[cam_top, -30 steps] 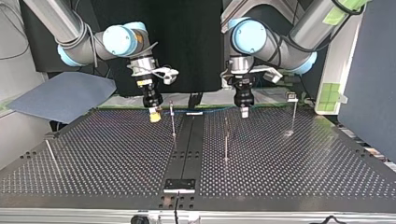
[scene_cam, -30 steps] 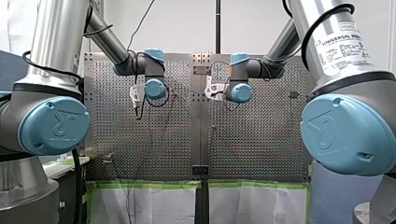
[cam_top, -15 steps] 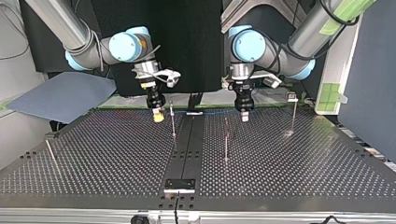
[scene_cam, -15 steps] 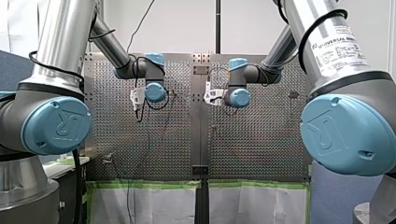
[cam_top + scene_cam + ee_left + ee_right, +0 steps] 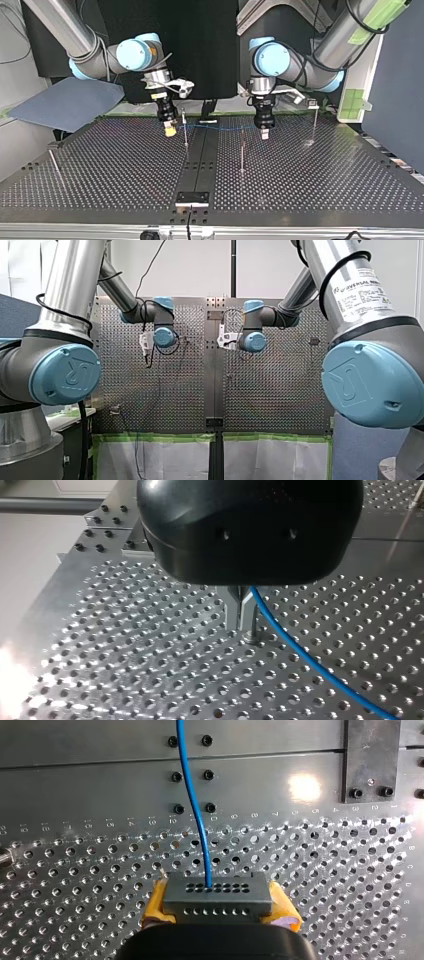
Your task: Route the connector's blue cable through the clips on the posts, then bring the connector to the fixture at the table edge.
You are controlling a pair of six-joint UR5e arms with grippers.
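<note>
Right now I am holding the connector in the right jaws, yellow pads clamping it, while the left jaws are pinching the cable narrow. It is stretching sideways between them, across the surface, with the nearest post just beside the right jaws.

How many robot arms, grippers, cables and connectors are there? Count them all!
robot arms: 2, my left arm and my right arm
grippers: 2, left gripper and right gripper
blue cable: 1
connector: 1
total: 6
</note>
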